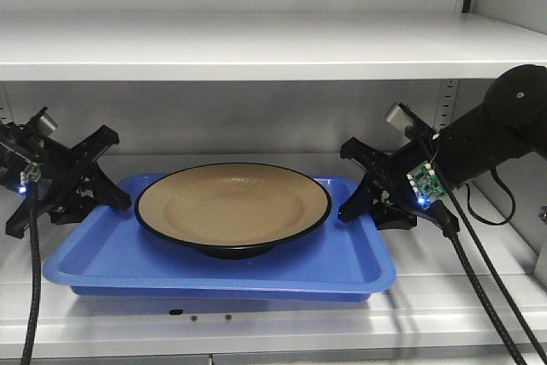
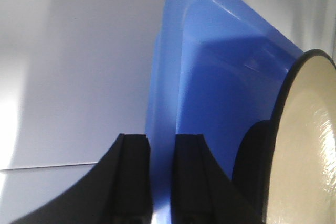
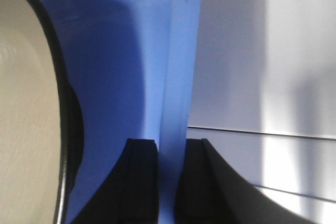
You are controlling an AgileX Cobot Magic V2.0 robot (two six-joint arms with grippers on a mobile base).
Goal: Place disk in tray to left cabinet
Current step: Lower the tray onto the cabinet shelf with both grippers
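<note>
The tan disk [image 1: 232, 203] with its black rim sits in the middle of the blue tray [image 1: 128, 254]. The tray is held above the lower shelf [image 1: 282, 318] of the grey-white cabinet. My left gripper [image 1: 120, 187] is shut on the tray's left rim. In the left wrist view the gripper [image 2: 161, 137] straddles the rim of the tray [image 2: 220, 77], with the disk [image 2: 304, 145] at the right. My right gripper [image 1: 352, 201] is shut on the right rim. In the right wrist view the gripper [image 3: 170, 141] pinches the tray [image 3: 157, 51], with the disk [image 3: 26, 103] at the left.
An upper shelf [image 1: 256, 44] spans the cabinet just above both arms. Slotted rails [image 1: 446, 100] stand at the back corners. Black cables [image 1: 479, 279] hang from the right arm over the shelf's front edge, and one [image 1: 32, 297] hangs from the left arm.
</note>
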